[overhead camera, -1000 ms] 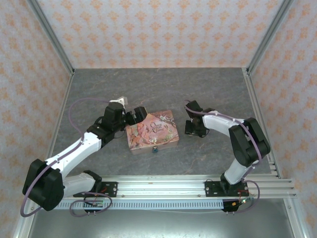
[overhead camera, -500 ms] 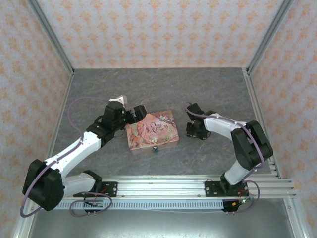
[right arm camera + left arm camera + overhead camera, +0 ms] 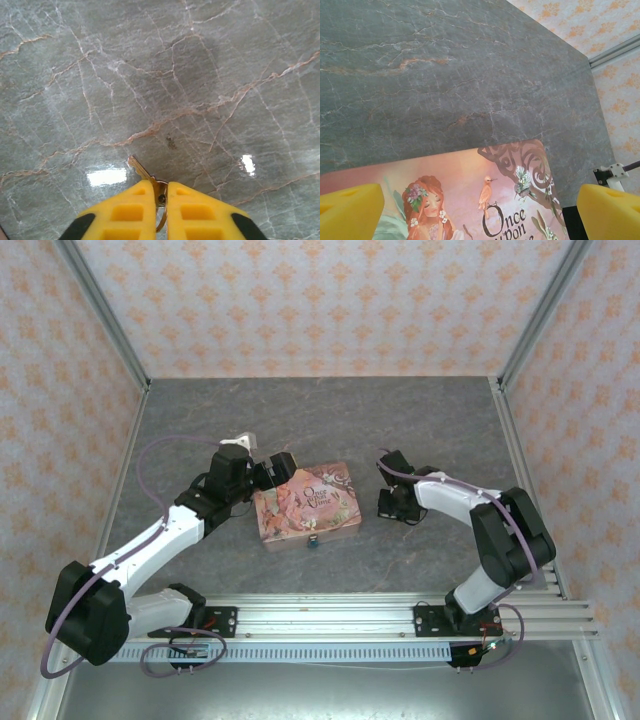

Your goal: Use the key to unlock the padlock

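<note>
Closest in, the tiny blue padlock (image 3: 312,540) sits against the near edge of the pink tin (image 3: 305,502), untouched. To its right the right gripper (image 3: 160,187) has crept a bit closer in over the last second, arm bent low to the table (image 3: 300,420), fingers (image 3: 132,210) pinched on the key (image 3: 141,170) at its ring end, so the key's probably grabbed but well apart from the padlock. Further back the left gripper (image 3: 480,212) hangs spread wide over the tin's far left corner.
</note>
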{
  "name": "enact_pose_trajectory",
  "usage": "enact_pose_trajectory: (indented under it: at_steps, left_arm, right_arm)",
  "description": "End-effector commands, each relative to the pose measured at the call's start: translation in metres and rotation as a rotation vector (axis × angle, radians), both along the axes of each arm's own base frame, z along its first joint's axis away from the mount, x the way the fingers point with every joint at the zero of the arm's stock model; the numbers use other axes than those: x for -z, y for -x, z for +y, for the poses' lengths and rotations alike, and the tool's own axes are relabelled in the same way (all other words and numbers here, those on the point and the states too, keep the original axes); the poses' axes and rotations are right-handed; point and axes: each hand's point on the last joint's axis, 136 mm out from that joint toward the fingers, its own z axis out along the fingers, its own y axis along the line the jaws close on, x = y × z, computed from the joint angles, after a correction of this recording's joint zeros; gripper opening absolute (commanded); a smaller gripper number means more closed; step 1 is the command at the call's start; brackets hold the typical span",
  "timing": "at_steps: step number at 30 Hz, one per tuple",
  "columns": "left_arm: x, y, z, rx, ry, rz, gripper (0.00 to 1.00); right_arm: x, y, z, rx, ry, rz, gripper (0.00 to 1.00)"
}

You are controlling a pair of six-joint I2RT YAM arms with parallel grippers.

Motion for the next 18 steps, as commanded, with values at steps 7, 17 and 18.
enact_pose_trajectory:
  at_steps: [7, 17, 18]
  left_arm:
    - [-0.02, -0.002, 0.004, -0.023, -0.004, -0.039, 0.99]
    - [-0.051, 0.001, -0.017, 0.017, 0.195, -0.065, 0.98]
    - [-0.055, 0.001, -0.02, 0.022, 0.229, -0.065, 0.98]
  right_arm:
    - [0.003, 0.025, -0.003, -0.011, -0.002, 0.071, 0.0]
    - [-0.049, 0.002, 0.032, 0.009, -0.278, -0.167, 0.0]
    - [-0.059, -0.002, 0.036, 0.009, -0.315, -0.203, 0.0]
